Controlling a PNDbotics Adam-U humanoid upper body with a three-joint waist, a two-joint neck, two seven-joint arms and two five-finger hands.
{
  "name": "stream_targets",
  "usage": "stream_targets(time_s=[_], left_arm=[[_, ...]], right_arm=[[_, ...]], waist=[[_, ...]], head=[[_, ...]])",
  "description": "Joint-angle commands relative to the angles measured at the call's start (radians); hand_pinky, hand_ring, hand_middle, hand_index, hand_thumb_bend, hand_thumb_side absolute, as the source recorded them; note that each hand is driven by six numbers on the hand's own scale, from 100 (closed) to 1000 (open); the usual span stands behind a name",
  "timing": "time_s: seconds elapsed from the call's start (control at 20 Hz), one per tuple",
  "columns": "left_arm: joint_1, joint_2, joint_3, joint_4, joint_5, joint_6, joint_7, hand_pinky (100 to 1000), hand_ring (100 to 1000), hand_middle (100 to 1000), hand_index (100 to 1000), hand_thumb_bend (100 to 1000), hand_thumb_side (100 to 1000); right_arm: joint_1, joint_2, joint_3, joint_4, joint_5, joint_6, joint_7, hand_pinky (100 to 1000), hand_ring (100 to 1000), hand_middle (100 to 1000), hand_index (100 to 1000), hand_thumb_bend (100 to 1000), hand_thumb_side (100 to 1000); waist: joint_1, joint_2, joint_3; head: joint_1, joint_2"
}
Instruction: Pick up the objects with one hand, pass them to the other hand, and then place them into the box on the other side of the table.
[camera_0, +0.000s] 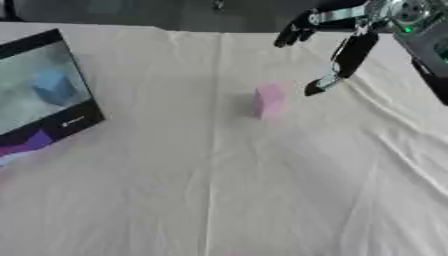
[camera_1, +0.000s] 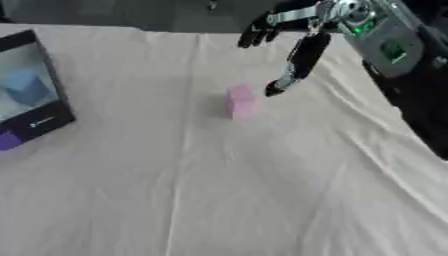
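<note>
I am reaching in with my right hand (camera_1: 293, 57) from the upper right, and it is hanging just above and to the right of the pink block (camera_0: 269, 100). The fingers are spread and mostly straight, one long finger pointing down toward the block's right side while others are stretching away toward the far edge; nothing is held in them. The block is standing alone on the white cloth covering the desk (camera_0: 219, 200), a little past the middle, and the lowest fingertip is stopping short of it.

My left hand is not showing in either view.

The box (camera_0: 44, 95) is sitting at the left side of the desk, dark-rimmed, with something blue lying inside it and a purple patch on its near edge.

I am judging this to be the very first step: the approach to the pick, with no grasp made yet. Next I am needing to bring the hand lower and slightly leftward so the block sits between thumb and fingers, then curl them around it. After that comes the lift toward the middle, where the left hand must be coming up to receive it before carrying it to the box.
</note>
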Motion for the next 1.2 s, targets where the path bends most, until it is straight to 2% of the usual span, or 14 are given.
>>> stream_targets(time_s=[0.05, 0.25, 0.5, 0.85, 1.2], left_arm=[[-0.031, 0.008, 0.003, -0.026, 0.009, -0.002, 0.012, 869, 781, 782, 724, 100, 753], [-0.058, -0.005, -0.005, -0.043, 0.011, -0.004, 0.011, 868, 780, 781, 723, 100, 749], [-0.078, -0.012, -0.002, -0.049, 0.009, -0.002, 0.014, 869, 780, 779, 721, 100, 747], [-0.096, -0.022, -0.003, -0.055, 0.011, -0.002, 0.015, 868, 779, 777, 718, 100, 747], [-0.096, -0.021, 0.001, -0.057, 0.014, -0.002, 0.022, 869, 779, 777, 716, 100, 747]], right_arm=[[-0.012, -0.018, -0.015, 0.017, 0.025, -0.004, -0.037, 918, 910, 846, 889, 575, 162], [-0.001, -0.006, -0.025, 0.070, 0.062, -0.005, -0.086, 910, 909, 840, 891, 577, 164], [0.007, 0.008, -0.037, 0.128, 0.092, -0.012, -0.134, 903, 908, 834, 887, 567, 179], [0.024, 0.013, -0.052, 0.181, 0.098, -0.027, -0.152, 897, 910, 836, 886, 540, 200], [0.030, 0.012, -0.056, 0.188, 0.081, -0.031, -0.131, 893, 910, 837, 887, 519, 219]], waist=[[0.009, 0.005, 0.009], [0.008, 0.029, 0.031], [0.005, 0.051, 0.049], [-0.004, 0.070, 0.069], [-0.012, 0.081, 0.075]], head=[[-0.014, -0.008], [-0.023, -0.028], [-0.035, -0.034], [-0.043, -0.044], [-0.044, -0.048]])
